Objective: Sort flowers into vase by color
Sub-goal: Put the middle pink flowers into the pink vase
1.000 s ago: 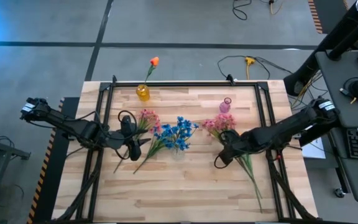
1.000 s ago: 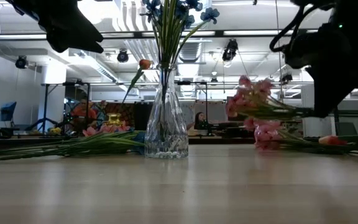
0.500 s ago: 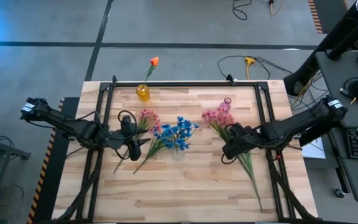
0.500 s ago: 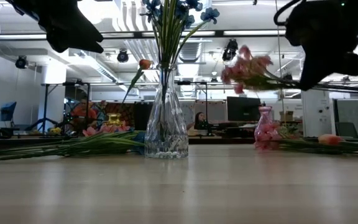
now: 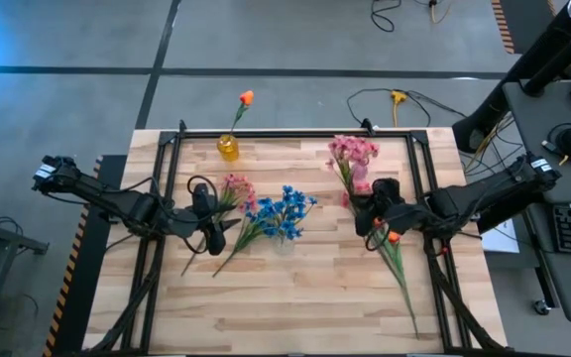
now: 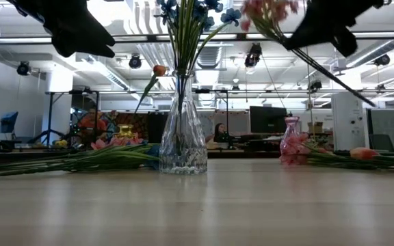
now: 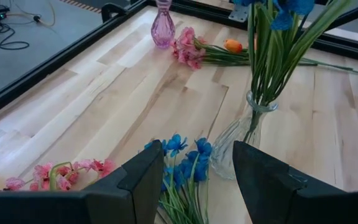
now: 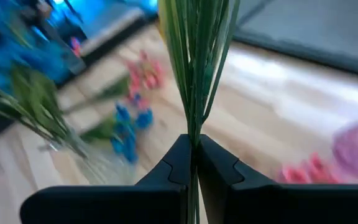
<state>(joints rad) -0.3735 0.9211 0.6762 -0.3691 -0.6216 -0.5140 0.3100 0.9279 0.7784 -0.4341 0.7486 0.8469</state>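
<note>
My right gripper (image 5: 370, 216) is shut on a pink blossom spray (image 5: 353, 151), raised above the table's right half near the small pink vase (image 6: 291, 142). In the low view its blossoms (image 6: 265, 9) ride high and the stalk slants down to the right. A clear vase (image 6: 182, 140) at mid-table holds blue flowers (image 5: 287, 206). More blue flowers (image 7: 182, 163) and pink ones (image 5: 234, 188) lie on the table beside it. My left gripper (image 5: 214, 230) hovers open above them, left of the clear vase. A yellow vase (image 5: 228, 149) at the far edge holds an orange bud (image 5: 246, 97). My right gripper pinches the spray's thin green stalks (image 8: 193, 127) between its two fingers (image 8: 174, 163), some way below the blossoms. It comes from the table's right side, tipped a little downward. The spray is lifted clear, blossoms uppermost and toward the far edge, its free stalk end (image 6: 361, 99) trailing lower.
More stems (image 5: 400, 273) with an orange bud (image 5: 393, 236) lie on the table under and near my right gripper. A black frame (image 5: 295, 132) rims the tabletop. Bare wood (image 5: 295, 307) stretches along the near side. Cables lie on the floor beyond the far edge.
My right gripper, staying shut, has risen and tipped upward, lifting the pink spray off the table. The blossoms have swung up and toward the far edge, over the pink vase, and the stalk now slants steeply.
</note>
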